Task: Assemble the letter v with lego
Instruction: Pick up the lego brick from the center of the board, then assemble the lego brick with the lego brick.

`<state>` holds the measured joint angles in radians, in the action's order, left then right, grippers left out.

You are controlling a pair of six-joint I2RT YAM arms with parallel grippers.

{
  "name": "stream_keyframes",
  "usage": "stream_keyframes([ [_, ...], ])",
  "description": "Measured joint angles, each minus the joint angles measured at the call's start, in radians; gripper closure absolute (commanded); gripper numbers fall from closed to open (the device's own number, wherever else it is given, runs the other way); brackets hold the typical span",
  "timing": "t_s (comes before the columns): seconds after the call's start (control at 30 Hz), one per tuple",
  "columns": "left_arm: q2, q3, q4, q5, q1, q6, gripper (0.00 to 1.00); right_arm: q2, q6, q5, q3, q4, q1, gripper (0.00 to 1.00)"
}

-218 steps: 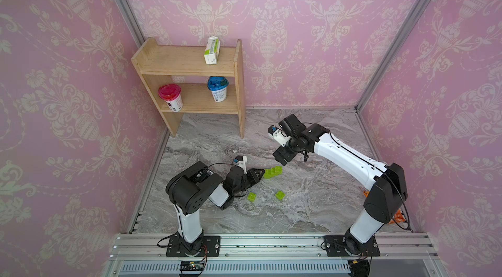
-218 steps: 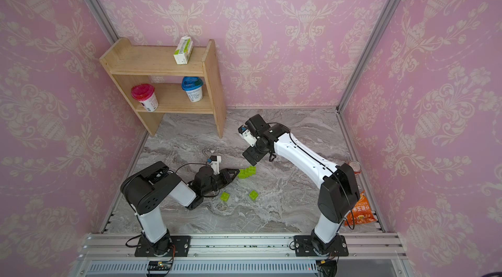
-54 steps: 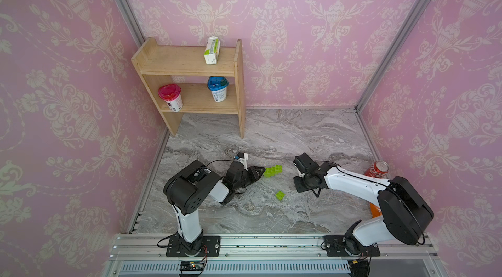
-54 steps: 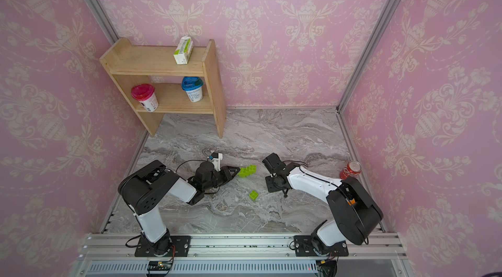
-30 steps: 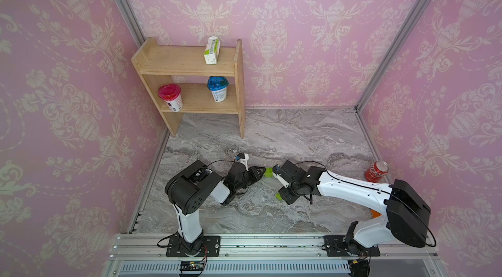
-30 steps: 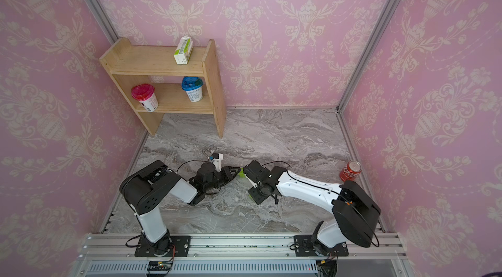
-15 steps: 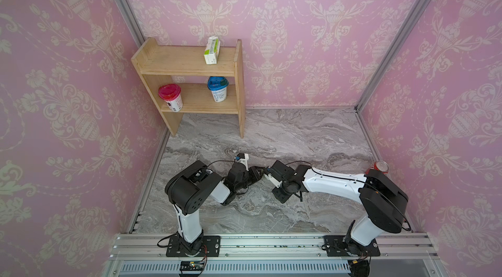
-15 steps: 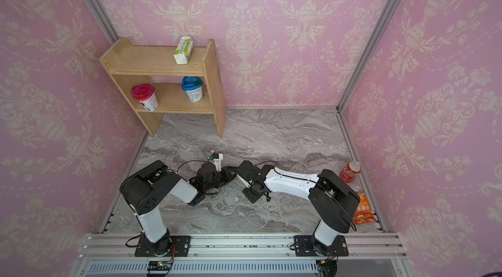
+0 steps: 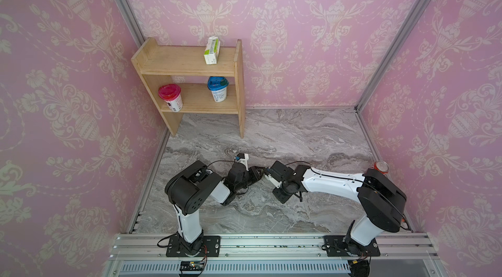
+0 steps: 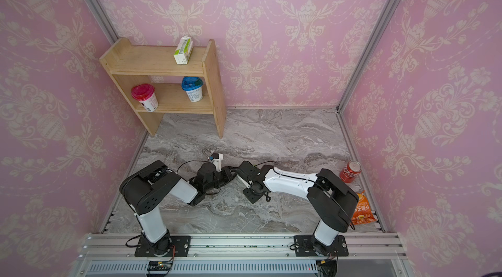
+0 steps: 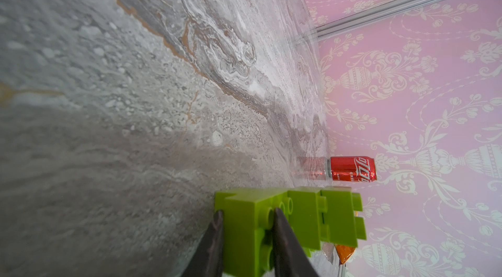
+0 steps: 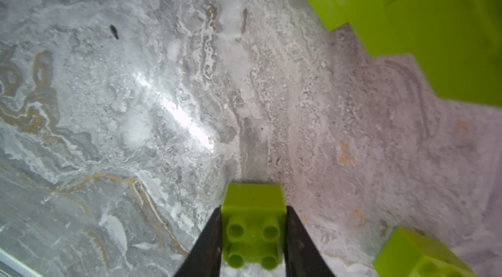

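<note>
Left claw (image 11: 247, 211) is clenched on a stepped clump (image 11: 304, 215) of smooth, shiny green bricks with round studs. Right claw (image 12: 254, 209) pinches one small square brick (image 12: 254, 224), four studs showing, squeezed on both sides. Seen from above, it sits at 5 o'clock of the left claw, low over the grey marbled table (image 9: 298, 137).

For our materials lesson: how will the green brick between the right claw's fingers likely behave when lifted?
The lime-green brick looks like hard moulded plastic, so it is probably stiff and light. Its smooth flat sides, pinched by the right claw, may slip if squeezed weakly. It is boxy, so unlikely to roll.
</note>
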<state>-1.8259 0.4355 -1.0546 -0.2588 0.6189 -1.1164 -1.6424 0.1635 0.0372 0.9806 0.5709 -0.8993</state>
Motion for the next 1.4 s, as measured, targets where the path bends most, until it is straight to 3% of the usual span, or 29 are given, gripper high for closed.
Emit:
stream_keyframes([
  [0.17,0.0,0.0,0.0,0.0,0.0,0.0,0.86,0.172,0.029,0.027,-0.025,0.029,0.052,0.79],
  [0.33,0.0,0.0,0.0,0.001,0.0,-0.004,0.87,0.296,0.043,0.061,-0.095,0.029,0.188,0.82],
  [0.6,0.0,0.0,-0.002,0.011,0.001,-0.021,0.87,0.241,0.038,0.063,-0.127,0.032,0.255,0.82],
  [1.4,-0.06,-0.011,-0.117,0.03,0.005,-0.061,0.87,0.202,0.103,0.023,-0.127,0.017,0.256,0.85],
])
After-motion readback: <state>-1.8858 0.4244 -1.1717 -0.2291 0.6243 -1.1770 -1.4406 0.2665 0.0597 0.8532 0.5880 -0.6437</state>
